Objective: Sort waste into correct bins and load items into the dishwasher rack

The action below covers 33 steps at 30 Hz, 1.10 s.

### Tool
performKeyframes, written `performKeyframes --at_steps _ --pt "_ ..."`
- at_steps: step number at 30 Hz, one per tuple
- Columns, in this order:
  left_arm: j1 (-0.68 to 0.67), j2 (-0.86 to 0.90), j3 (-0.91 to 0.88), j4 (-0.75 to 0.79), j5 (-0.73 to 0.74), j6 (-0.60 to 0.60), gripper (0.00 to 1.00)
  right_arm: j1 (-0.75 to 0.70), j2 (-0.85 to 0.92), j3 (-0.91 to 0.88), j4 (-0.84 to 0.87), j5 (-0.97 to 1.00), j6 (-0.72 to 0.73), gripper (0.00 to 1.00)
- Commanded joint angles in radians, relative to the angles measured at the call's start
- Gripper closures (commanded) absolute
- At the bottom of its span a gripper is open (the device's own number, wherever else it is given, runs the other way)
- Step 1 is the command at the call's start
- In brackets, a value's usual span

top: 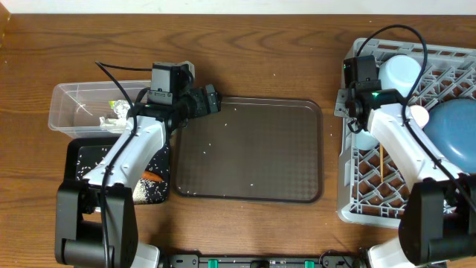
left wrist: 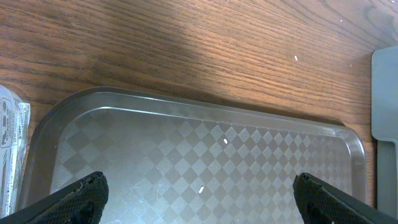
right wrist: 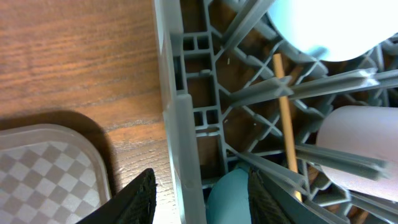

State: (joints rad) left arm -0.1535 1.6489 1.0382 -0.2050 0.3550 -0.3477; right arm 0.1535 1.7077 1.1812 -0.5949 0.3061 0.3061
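Note:
My left gripper (top: 216,100) (left wrist: 199,180) hangs open over the far left corner of the brown serving tray (top: 297,149) (left wrist: 124,118), where loose rice grains (left wrist: 226,141) lie. The clear tub (top: 63,112) holds the snack wrapper (top: 117,112). The carrot (top: 152,177) and some rice are in the black tray (top: 78,160). My right gripper (top: 358,134) (right wrist: 200,173) stands half open astride the left wall of the dishwasher rack (top: 349,201) (right wrist: 186,124). The small light-blue cup (right wrist: 233,196) sits just inside that wall, beside the right finger. The bowl (top: 401,71), plate (top: 454,134), pink cup (right wrist: 360,143) and a chopstick (right wrist: 283,106) are in the rack.
The brown tray (right wrist: 50,168) lies between the two bins and the rack, with a strip of bare wood table (right wrist: 74,56) between it and the rack wall. Rack ribs cross close around the cups and the chopstick.

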Motion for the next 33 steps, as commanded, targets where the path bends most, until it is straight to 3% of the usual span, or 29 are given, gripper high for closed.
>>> performKeyframes --at_steps 1,6,11,19,33 --pt "-0.002 -0.003 -0.005 0.000 -0.013 -0.002 0.02 -0.005 0.025 -0.012 0.006 0.011 -0.009 0.57" --pt "-0.002 -0.003 -0.005 0.000 -0.013 -0.002 0.02 -0.005 0.042 -0.012 0.019 0.004 -0.033 0.80" --pt "-0.002 -0.003 -0.005 0.000 -0.013 -0.002 0.02 -0.005 0.043 -0.012 0.020 -0.003 -0.108 0.98" --pt "-0.002 -0.003 -0.005 0.000 -0.013 -0.002 0.02 -0.002 0.043 -0.012 0.012 -0.139 -0.279 0.99" --pt "-0.002 -0.003 -0.005 0.000 -0.013 -0.002 0.02 0.005 0.043 -0.013 -0.043 -0.161 -0.410 0.99"
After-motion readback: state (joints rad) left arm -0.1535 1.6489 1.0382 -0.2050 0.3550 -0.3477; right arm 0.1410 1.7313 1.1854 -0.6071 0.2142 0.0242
